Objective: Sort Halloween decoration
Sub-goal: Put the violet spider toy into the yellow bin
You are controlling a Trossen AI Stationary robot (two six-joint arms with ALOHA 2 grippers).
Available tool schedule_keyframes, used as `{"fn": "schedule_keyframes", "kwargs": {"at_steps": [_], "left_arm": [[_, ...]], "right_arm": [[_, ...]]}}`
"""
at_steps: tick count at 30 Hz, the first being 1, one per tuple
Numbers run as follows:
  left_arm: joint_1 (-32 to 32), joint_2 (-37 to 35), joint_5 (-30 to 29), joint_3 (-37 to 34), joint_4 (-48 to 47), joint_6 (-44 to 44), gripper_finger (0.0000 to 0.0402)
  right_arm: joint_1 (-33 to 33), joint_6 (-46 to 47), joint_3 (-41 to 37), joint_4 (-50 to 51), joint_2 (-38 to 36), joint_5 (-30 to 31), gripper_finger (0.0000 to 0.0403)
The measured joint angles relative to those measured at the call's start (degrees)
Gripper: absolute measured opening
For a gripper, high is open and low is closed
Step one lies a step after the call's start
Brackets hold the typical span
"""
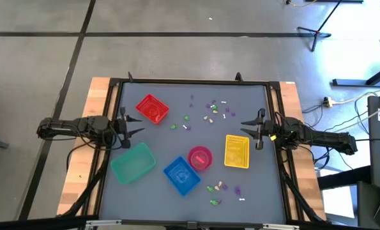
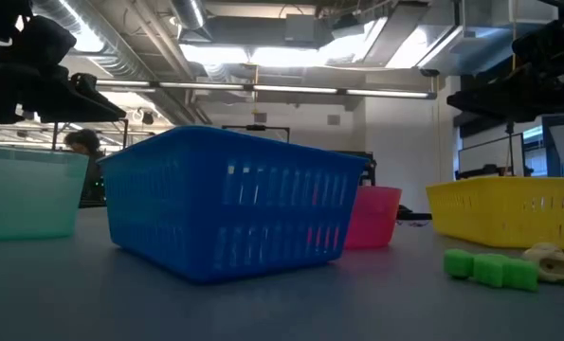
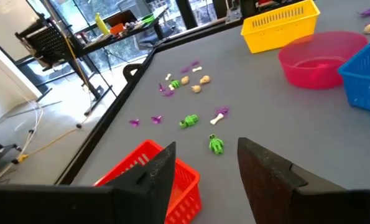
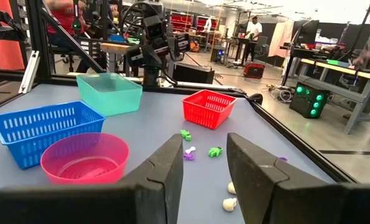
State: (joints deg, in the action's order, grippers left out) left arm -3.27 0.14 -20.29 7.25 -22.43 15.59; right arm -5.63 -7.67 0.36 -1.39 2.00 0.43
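Across the counter [image 1: 158, 96], both arms wait with fingers spread, empty: left gripper [image 1: 133, 126] at nine o'clock, right gripper [image 1: 250, 128] at three. The low view shows green trinkets [image 2: 490, 268] close up.

four baskets [image 1: 152, 108], one pink bowl [image 1: 200, 157], two grippers [image 1: 129, 128]

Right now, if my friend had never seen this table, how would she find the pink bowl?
Start at the grey table and find the yellow basket near the right side. Just beside it, toward the middle, sits the pink bowl, with the blue basket on its other side. It is the only round container; the others are all boxy baskets.
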Motion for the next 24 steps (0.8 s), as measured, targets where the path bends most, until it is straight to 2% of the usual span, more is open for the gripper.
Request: {"fn": "schedule_keyframes", "kwargs": {"at_steps": [6,11,14,17,20,24], "left_arm": [[-0.02,0.0,2.37,0.01,1.42,-7.38,0.0158],[-0.02,0.0,3.48,0.0,2.22,-11.94,0.0158],[-0.02,0.0,3.5,0.01,3.35,-12.13,0.0158],[-0.02,0.0,3.48,0.0,4.44,-12.2,0.0158],[-0.02,0.02,3.42,0.0,6.5,-12.23,0.0158],[-0.02,0.01,3.08,0.01,9.59,-12.24,0.0158]], "right_arm": [[-0.01,11.05,0.0,-2.64,0.01,-1.52,0.0122],[-0.02,12.05,0.0,-13.15,0.0,-1.2,0.0122],[0.0,13.64,1.06,-17.94,0.03,2.41,0.0122],[-0.01,15.01,4.21,-17.56,0.74,6.83,0.0126],[0.0,14.96,7.54,-16.03,3.46,8.02,0.0147],[-0.02,14.72,13.06,-15.23,10.47,10.35,0.0202]]}}
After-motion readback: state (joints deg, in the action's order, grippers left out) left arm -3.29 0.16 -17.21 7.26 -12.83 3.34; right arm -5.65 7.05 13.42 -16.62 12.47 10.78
